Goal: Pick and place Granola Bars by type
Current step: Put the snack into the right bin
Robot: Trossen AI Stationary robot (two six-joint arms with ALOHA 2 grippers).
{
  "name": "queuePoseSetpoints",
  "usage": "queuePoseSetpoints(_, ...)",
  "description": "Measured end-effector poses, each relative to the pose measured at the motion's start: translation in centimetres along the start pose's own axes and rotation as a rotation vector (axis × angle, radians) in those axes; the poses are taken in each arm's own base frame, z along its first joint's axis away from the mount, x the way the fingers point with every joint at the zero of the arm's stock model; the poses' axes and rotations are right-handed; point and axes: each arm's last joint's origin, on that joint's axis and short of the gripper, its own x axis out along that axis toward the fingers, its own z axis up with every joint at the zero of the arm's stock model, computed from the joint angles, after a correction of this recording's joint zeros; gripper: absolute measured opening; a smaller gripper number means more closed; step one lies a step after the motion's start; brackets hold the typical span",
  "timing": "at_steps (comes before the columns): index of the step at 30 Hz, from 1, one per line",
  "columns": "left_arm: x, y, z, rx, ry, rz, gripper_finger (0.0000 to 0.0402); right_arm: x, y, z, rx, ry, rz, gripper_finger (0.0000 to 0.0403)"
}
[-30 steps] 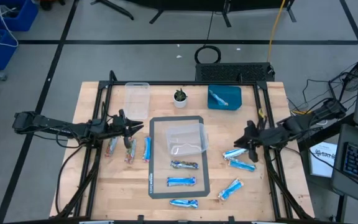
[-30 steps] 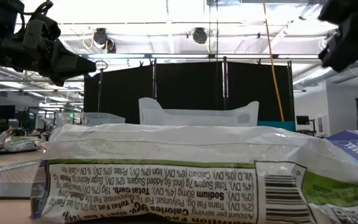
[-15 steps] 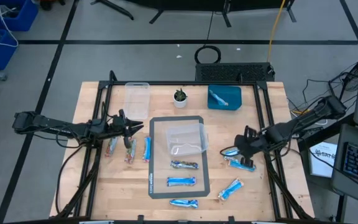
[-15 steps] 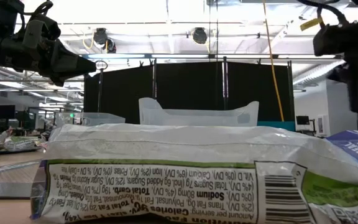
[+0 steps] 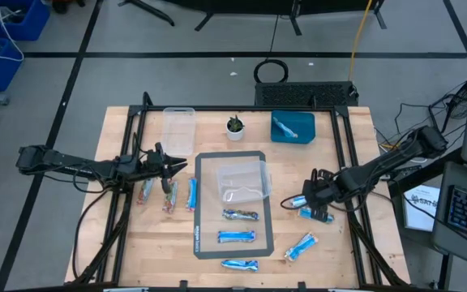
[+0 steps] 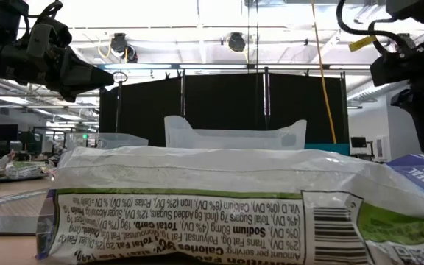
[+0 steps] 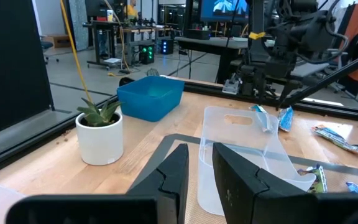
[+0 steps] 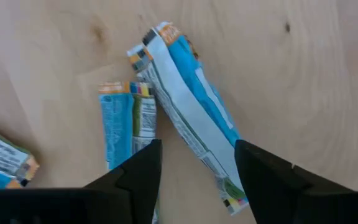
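Observation:
Several blue granola bars lie flat on the table. Two lie at the right, the first point(image 8: 191, 118) point(image 5: 293, 201) and the second point(image 8: 126, 121), with another point(image 5: 300, 245) nearer the front edge. My right gripper point(image 5: 311, 195) point(image 8: 197, 155) points down over the first, open, one finger on either side of it. Two bars point(image 5: 237, 236) lie on the grey mat point(image 5: 205, 243), a third just in front of it, and three more point(image 5: 169, 197) at the left. My left gripper point(image 5: 177, 166) point(image 7: 205, 155) hovers level above those, its fingers a little apart with nothing between them.
A clear tub point(image 5: 242, 180) stands on the mat's far half and another point(image 5: 178, 130) at the far left. A small potted plant point(image 5: 234, 127) and a blue bin point(image 5: 292, 126) holding one bar stand along the far edge. A bar point(image 6: 219, 206) fills the low view's foreground.
My right gripper has come down, tipping from a slant to pointing down over the two bars at the right. My left gripper has kept still.

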Motion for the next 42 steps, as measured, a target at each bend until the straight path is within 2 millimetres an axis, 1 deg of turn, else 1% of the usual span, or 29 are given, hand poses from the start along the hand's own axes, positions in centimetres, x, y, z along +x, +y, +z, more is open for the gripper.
queuePoseSetpoints(5,0.0,0.0,0.0,0.000,0.000,0.000,0.0079,0.5,0.0,-0.1,-0.002,0.021,-0.021,0.0188)
queuePoseSetpoints(11,0.0,0.0,0.0,0.000,0.000,0.000,0.0079,1.5,-0.4,-0.7,0.000,0.051,-0.048,0.0185)
queuePoseSetpoints(17,0.0,0.0,0.0,0.000,0.000,0.000,0.0079,2.2,-0.7,-0.9,0.006,0.017,-0.071,0.0185)
queuePoseSetpoints(28,0.0,0.0,0.0,0.000,0.000,0.000,0.0079,2.5,-1.2,-0.6,0.041,0.003,-0.082,0.0180)
queuePoseSetpoints(33,0.0,0.0,0.0,0.000,0.000,-0.001,0.0079,2.5,-1.3,-0.5,0.052,0.001,-0.082,0.0150)
queuePoseSetpoints(42,0.0,0.0,0.0,0.000,0.000,0.000,0.0079,2.5,-1.1,-0.3,0.044,-0.022,-0.065,0.0067)
